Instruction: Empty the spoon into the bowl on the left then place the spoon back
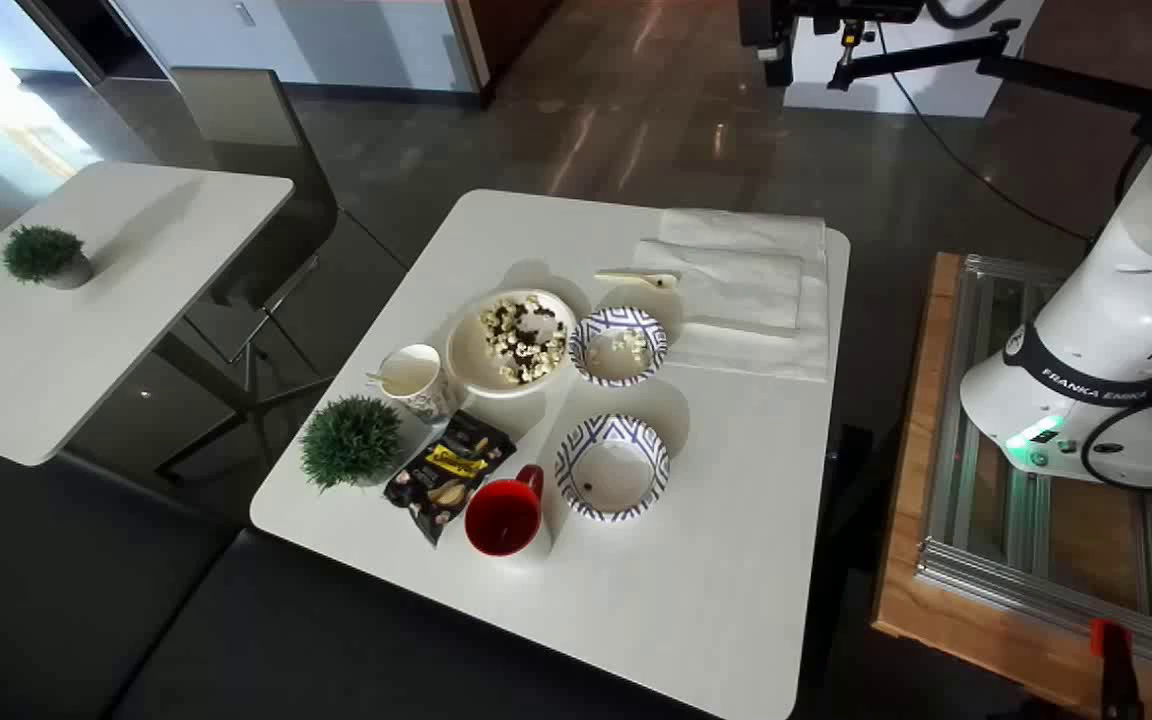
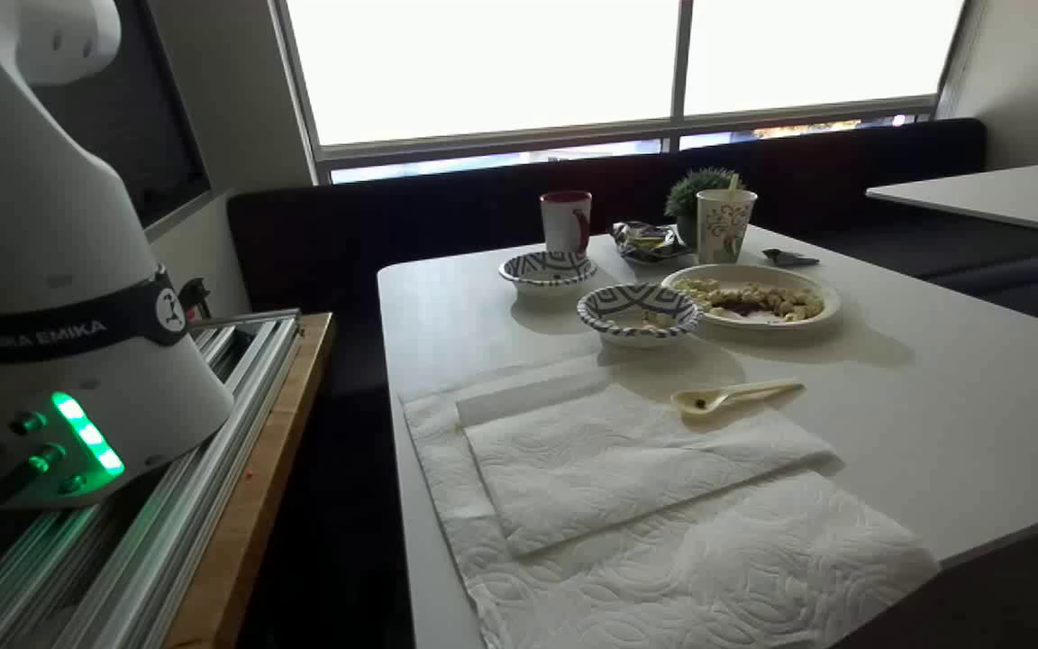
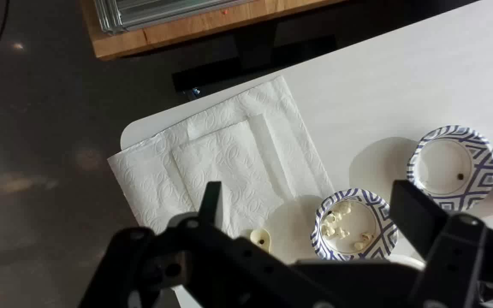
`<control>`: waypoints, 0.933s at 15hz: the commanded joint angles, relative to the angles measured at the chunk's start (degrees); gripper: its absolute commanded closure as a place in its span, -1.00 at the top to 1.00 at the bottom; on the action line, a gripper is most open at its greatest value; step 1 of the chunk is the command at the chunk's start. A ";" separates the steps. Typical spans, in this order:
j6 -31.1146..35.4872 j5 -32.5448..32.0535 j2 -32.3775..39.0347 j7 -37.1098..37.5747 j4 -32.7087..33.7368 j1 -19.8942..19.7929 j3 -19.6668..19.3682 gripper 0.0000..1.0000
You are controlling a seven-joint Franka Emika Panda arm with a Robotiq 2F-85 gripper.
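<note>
A cream spoon lies with its scoop on the paper towel's edge and its handle over the table; it shows in both exterior views. A small dark bit sits in its scoop. In the wrist view only the scoop of the spoon shows; my gripper hides the handle. A blue-patterned bowl holds popcorn, also seen in the wrist view. A matching bowl holds only a dark speck, also seen in the wrist view. My gripper is open and empty, high above the table.
A plate of popcorn adjoins the popcorn bowl. A red-white mug, black snack bag, paper cup and plant stand farther along. White paper towels cover one corner. Dark equipment hangs at the top edge.
</note>
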 commanded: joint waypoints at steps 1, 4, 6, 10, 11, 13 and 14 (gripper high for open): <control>-0.14 -0.03 0.05 0.01 0.14 0.08 -0.08 1.00; -0.13 -0.03 0.05 0.01 0.14 0.08 -0.08 1.00; -0.13 -0.03 0.05 0.01 0.14 0.08 -0.08 1.00; 2.88 0.12 3.87 -1.17 0.64 -0.02 -0.81 1.00; 4.58 -0.08 5.69 -2.51 0.69 0.16 -1.13 1.00; 7.75 -0.03 9.58 -4.47 1.06 0.24 -1.76 1.00; 10.05 -0.25 12.07 -5.64 1.34 0.11 -2.21 1.00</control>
